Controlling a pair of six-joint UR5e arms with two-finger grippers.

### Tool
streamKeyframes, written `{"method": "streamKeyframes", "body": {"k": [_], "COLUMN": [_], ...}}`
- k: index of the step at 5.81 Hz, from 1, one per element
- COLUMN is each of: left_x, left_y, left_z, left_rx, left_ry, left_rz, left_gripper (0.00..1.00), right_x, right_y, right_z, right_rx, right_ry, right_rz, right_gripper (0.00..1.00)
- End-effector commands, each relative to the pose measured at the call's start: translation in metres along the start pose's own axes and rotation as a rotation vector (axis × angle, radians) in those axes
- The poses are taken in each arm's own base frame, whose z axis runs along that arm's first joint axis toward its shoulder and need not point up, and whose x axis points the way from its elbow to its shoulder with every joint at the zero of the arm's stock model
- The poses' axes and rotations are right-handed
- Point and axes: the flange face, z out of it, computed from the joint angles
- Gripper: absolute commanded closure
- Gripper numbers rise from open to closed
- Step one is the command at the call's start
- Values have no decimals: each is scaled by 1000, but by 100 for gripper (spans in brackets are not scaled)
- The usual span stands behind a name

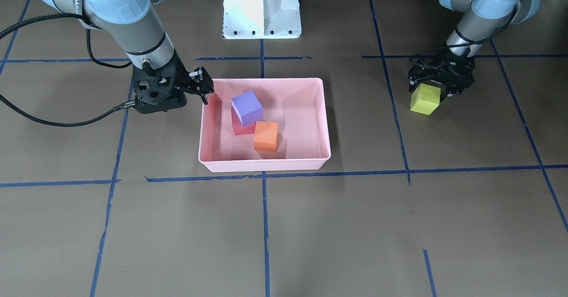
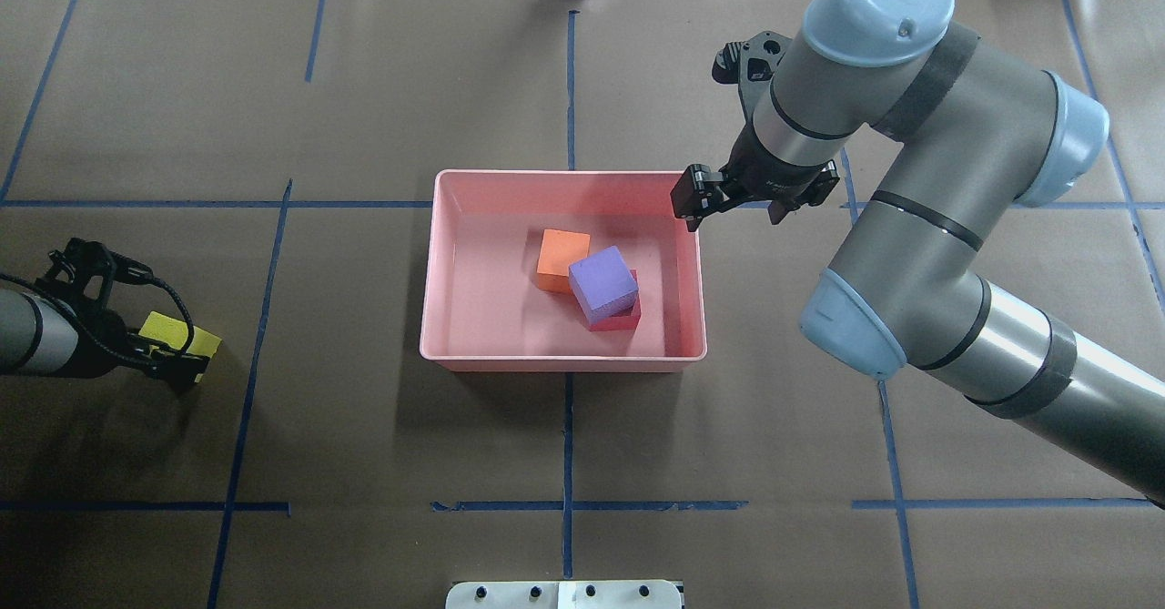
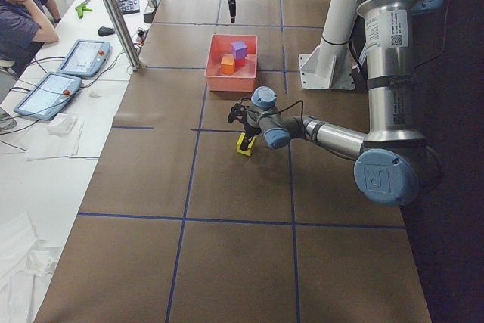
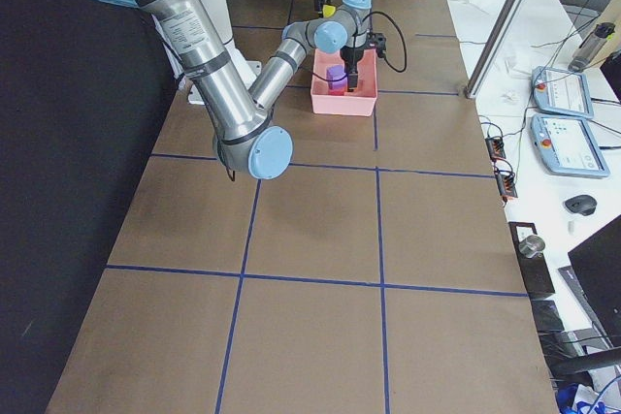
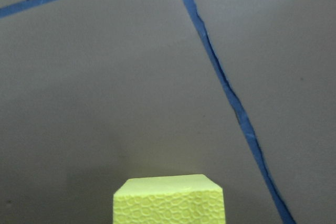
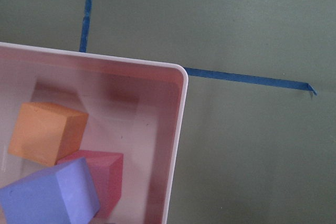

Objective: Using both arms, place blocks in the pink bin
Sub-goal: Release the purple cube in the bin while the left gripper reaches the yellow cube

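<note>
The pink bin (image 1: 266, 164) (image 2: 564, 360) sits mid-table. Inside it, the purple block (image 1: 246, 107) (image 2: 602, 283) leans tilted on the red-pink block (image 1: 242, 129) (image 2: 623, 319). The orange block (image 1: 266, 136) (image 2: 562, 260) stands beside them. My right gripper (image 1: 177, 97) (image 2: 737, 213) hangs open and empty above the bin's corner on my right; its wrist view shows that corner (image 6: 178, 129) and the three blocks. My left gripper (image 1: 432, 90) (image 2: 168, 354) is far out on my left, open at the yellow-green block (image 1: 425, 98) (image 2: 177, 338) (image 5: 168, 200), low over the table.
The white pedestal base (image 1: 262, 8) stands behind the bin on the robot's side. Blue tape lines cross the brown table. An operator (image 3: 23, 13) sits at a side desk with tablets (image 3: 79, 57) beyond the table's far edge.
</note>
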Motion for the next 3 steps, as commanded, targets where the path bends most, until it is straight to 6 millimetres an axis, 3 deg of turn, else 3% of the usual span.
{"method": "streamKeyframes", "body": {"k": [1, 2, 3], "left_x": [-1, 3, 29], "left_y": [4, 2, -13], "left_z": [10, 5, -19], "left_rx": [-15, -26, -46], "left_ry": [-10, -9, -5], "left_rz": [-5, -9, -14], "left_gripper": [48, 83, 83], "right_x": [1, 7, 20], "right_y": [0, 3, 7], "right_z": [-1, -3, -12], "right_rx": [2, 5, 18], "right_ry": [-1, -1, -3], "right_rz": [-1, -1, -31], "right_gripper": [0, 0, 0]}}
